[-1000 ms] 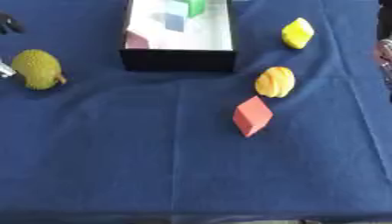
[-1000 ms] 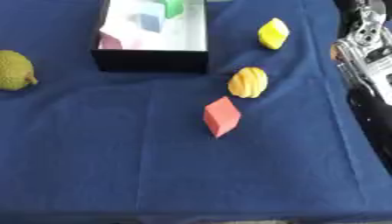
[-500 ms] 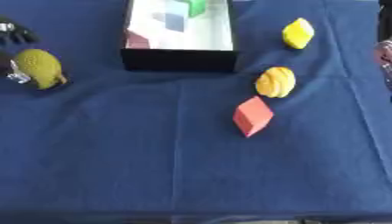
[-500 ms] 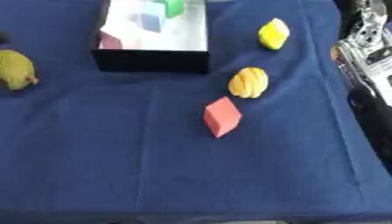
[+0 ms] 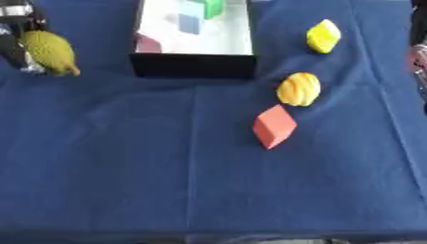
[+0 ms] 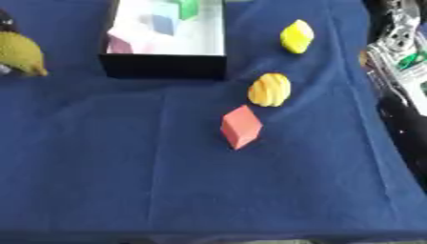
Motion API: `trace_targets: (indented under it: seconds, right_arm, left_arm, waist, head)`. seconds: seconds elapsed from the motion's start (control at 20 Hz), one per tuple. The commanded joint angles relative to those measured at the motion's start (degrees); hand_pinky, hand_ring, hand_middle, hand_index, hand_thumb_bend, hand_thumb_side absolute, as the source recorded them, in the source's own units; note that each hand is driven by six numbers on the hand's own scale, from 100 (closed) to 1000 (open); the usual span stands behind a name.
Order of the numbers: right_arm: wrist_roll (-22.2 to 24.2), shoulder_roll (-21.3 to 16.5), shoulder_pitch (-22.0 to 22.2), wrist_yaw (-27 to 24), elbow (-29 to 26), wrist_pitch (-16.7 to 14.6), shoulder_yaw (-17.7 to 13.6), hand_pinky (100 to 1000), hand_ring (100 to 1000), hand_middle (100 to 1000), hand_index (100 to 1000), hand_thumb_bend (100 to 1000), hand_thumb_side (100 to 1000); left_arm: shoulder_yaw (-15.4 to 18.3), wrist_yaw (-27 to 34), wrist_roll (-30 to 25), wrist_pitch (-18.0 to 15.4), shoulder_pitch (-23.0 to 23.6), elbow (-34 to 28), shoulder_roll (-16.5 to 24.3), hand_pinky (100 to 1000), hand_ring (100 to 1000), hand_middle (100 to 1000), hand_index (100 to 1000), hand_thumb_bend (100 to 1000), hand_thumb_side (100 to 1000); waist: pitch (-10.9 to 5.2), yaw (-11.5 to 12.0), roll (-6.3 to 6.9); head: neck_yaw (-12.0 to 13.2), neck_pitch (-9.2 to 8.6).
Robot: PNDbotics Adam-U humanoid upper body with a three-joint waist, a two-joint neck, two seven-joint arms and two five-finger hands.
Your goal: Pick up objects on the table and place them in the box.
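Observation:
An olive-green bumpy fruit (image 5: 50, 51) is at the far left, level with the box's front wall. My left hand (image 5: 13, 42) is curled round it from the left and from behind. The black box (image 5: 193, 66) with a white floor stands at the top centre and holds a pink block (image 5: 148, 44), a blue block (image 5: 190, 22) and a green block (image 5: 213, 5). On the blue cloth lie a yellow block (image 5: 323, 36), a golden-yellow croissant and a red block (image 5: 273, 126). My right hand (image 6: 399, 47) shows at the right edge, silver and black, away from all of them.
A dark blue cloth (image 5: 125, 167) covers the whole table, wrinkled around the box. The table's front edge runs along the bottom of the view. My right arm (image 6: 404, 119) fills the strip beyond the cloth's right edge.
The green fruit has moved away from me with my left hand round it. The other things and the right arm have stayed put.

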Motion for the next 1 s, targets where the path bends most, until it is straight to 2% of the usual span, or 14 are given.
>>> trace_targets:
  seconds: [0.05, 0.2, 0.3, 0.55, 0.65, 0.7, 0.75, 0.85, 0.9, 0.95, 1.0]
  right_arm:
    - [0.8, -2.1, -2.6, 1.4, -0.6, 0.8, -0.1, 953, 765, 753, 877, 399, 529]
    - [2.5, -2.4, -5.4, 2.5, -0.3, 2.5, 0.8, 953, 766, 754, 877, 393, 528]
    - [3.5, -2.2, -6.8, 2.8, -0.2, 3.4, 1.3, 954, 766, 754, 878, 392, 530]
    - [4.5, -0.6, -7.8, 3.0, 0.6, 3.5, 1.8, 954, 764, 753, 878, 391, 533]
    - [4.4, -0.2, -7.7, 2.8, 0.8, 3.3, 1.8, 954, 764, 753, 877, 398, 516]
    - [4.4, -0.1, -7.7, 2.7, 0.8, 3.3, 1.9, 954, 764, 753, 878, 391, 535]
    - [4.4, -0.1, -7.7, 2.7, 0.7, 3.2, 2.0, 954, 764, 753, 878, 390, 535]
    - [4.4, -0.2, -7.5, 2.6, 0.4, 3.1, 1.9, 954, 764, 753, 878, 392, 532]
    - [4.2, -0.3, -7.4, 2.6, 0.4, 3.1, 1.9, 954, 764, 753, 877, 393, 532]
    - [4.1, -0.3, -7.3, 2.6, 0.3, 3.1, 1.8, 954, 764, 753, 878, 394, 532]
    - [3.9, -0.4, -7.1, 2.5, 0.2, 3.1, 1.8, 954, 764, 753, 878, 394, 531]
  left_arm:
    - [-1.2, -1.5, 1.7, 0.1, -4.5, -5.3, -3.2, 610, 590, 484, 585, 598, 100]
    - [-4.3, -6.7, 3.1, -1.9, -7.1, -3.0, -10.4, 619, 594, 484, 585, 598, 100]
    - [-4.8, -9.7, 5.2, -2.8, -8.4, 2.6, -15.2, 626, 597, 488, 590, 585, 100]
    - [-2.2, -20.4, 12.9, -3.7, -10.1, 18.7, -23.4, 659, 628, 526, 638, 620, 100]
    - [-0.3, -22.7, 15.5, -3.8, -10.4, 22.1, -25.1, 700, 681, 587, 704, 619, 100]
    - [0.2, -23.2, 15.9, -3.9, -10.5, 23.2, -25.5, 746, 751, 705, 808, 626, 100]
    - [0.7, -23.3, 16.1, -4.2, -10.5, 23.7, -25.7, 774, 795, 768, 856, 638, 100]
    - [1.7, -22.2, 17.0, -4.7, -10.5, 23.3, -25.6, 788, 812, 780, 881, 606, 100]
    - [2.2, -21.0, 17.5, -4.6, -10.4, 22.9, -25.5, 824, 869, 871, 930, 556, 180]
    - [2.5, -19.7, 18.2, -4.3, -10.2, 22.3, -25.2, 835, 875, 882, 939, 554, 226]
    - [2.9, -18.4, 19.1, -3.9, -10.1, 21.2, -24.8, 833, 869, 875, 940, 537, 224]
  waist:
    - [-1.95, -0.1, 0.14]
    - [-2.34, -0.7, -0.17]
    - [-2.52, -1.2, -0.31]
    - [-2.45, -2.0, -0.47]
    - [-2.31, -2.1, -0.46]
    - [-2.25, -2.2, -0.46]
    - [-2.21, -2.2, -0.47]
    - [-2.14, -2.2, -0.49]
    - [-2.14, -2.1, -0.49]
    - [-2.16, -2.1, -0.47]
    - [-2.2, -2.0, -0.45]
  head:
    - [0.2, 0.31]
    - [0.3, 0.31]
    - [0.4, 0.31]
    - [1.2, 0.31]
    - [1.4, 0.31]
    - [1.5, 0.31]
    - [1.4, 0.31]
    - [1.3, 0.31]
    - [1.2, 0.31]
    - [1.2, 0.31]
    - [1.1, 0.31]
